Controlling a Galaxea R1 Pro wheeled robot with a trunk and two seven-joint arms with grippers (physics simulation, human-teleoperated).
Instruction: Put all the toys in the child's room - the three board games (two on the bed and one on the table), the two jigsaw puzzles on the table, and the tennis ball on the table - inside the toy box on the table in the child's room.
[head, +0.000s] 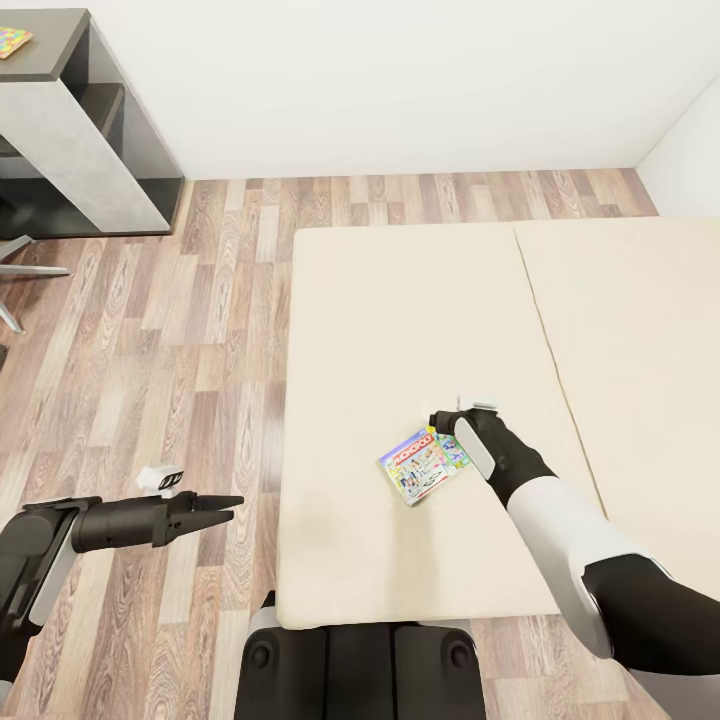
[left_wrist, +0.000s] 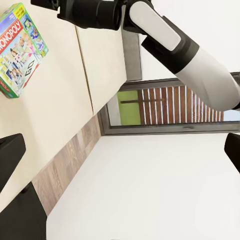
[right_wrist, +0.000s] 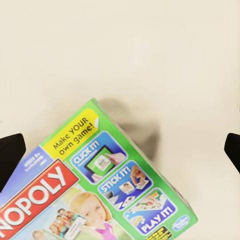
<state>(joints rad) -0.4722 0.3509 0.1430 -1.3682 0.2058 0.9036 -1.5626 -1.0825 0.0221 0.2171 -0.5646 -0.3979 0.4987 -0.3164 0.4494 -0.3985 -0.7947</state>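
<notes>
Black left gripper (head: 228, 503): one, over the wood floor (head: 150, 340), fingers apart | green-edged board game (head: 426, 463): one, flat on the beige bed (head: 400, 300) | right gripper (head: 462, 415): one, just beside the game, spread wide, empty | jigsaw puzzle (head: 13, 40): one, on the far table (head: 50, 45)

1. Board game (head: 426, 464): green-edged box, red band with white lettering, yellow and blue panels, busy cartoon print.
2. Bed (head: 400, 330): plain beige mattress.
3. Floor (head: 180, 330): brown-grey wood planks.
4. Right arm (head: 570, 540): white shell, black joints.
5. Left gripper (head: 225, 503): black fingers.
6. Jigsaw puzzle (head: 12, 41): bright multicoloured pieces, on a dark grey tabletop (head: 50, 45).
</notes>
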